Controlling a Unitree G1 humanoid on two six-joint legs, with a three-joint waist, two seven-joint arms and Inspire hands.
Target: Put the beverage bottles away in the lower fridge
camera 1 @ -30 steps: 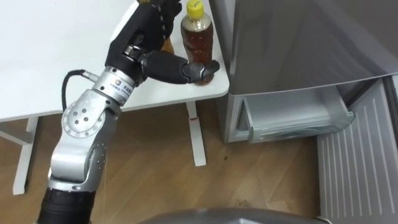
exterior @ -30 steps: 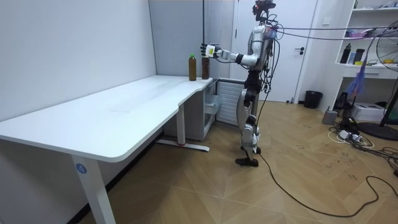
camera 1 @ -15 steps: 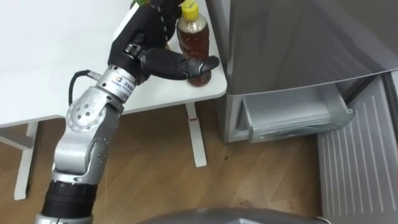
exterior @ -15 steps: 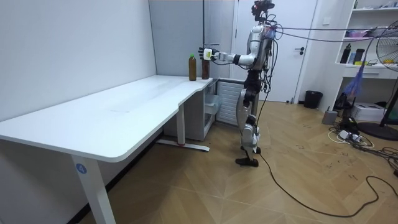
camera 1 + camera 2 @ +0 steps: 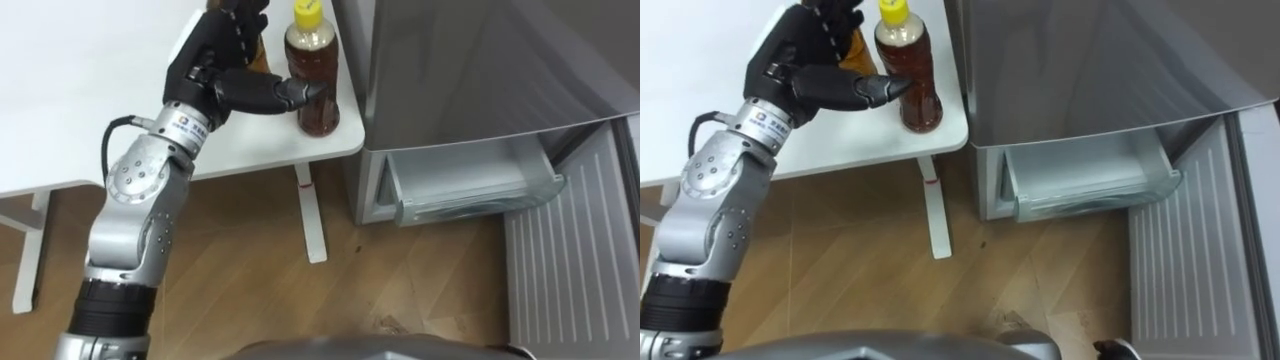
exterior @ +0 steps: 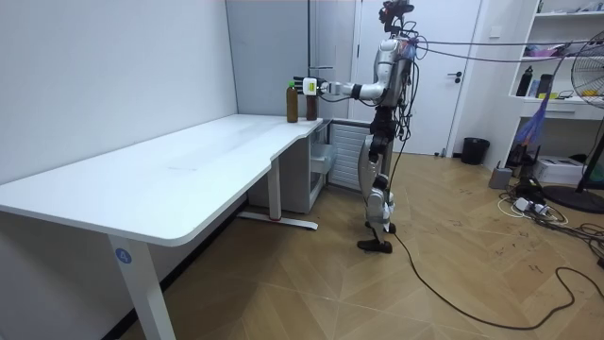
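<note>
Grasping the first bottle (image 5: 312,80) is the step in hand, and by my reading the grip is not yet made. My left fingers (image 5: 232,28) stand spread and loose to the left of the bottle. The thumb (image 5: 268,95) reaches across its front side without touching it, and nothing is closed round it. The bottle, with a yellow cap, stands upright on the worktop (image 5: 120,60), immediately right of the fingers and near the worktop's corner. A second bottle (image 6: 292,104) stands close behind the fingers, on the side away from the fridge (image 5: 480,70). The next move probably calls for shifting the palm right and bringing the fingers round the far side of the bottle's body. They should then close against the thumb before any lift. Room is tight: the second bottle crowds the fingers from behind, and the fridge wall rises just right of the bottle. The worktop edge runs just below the thumb. A sideways push could tip the bottle over that edge. The open lower drawer (image 5: 470,190) lies down and right of the fingers, below worktop level. The path to it is open past the corner.
</note>
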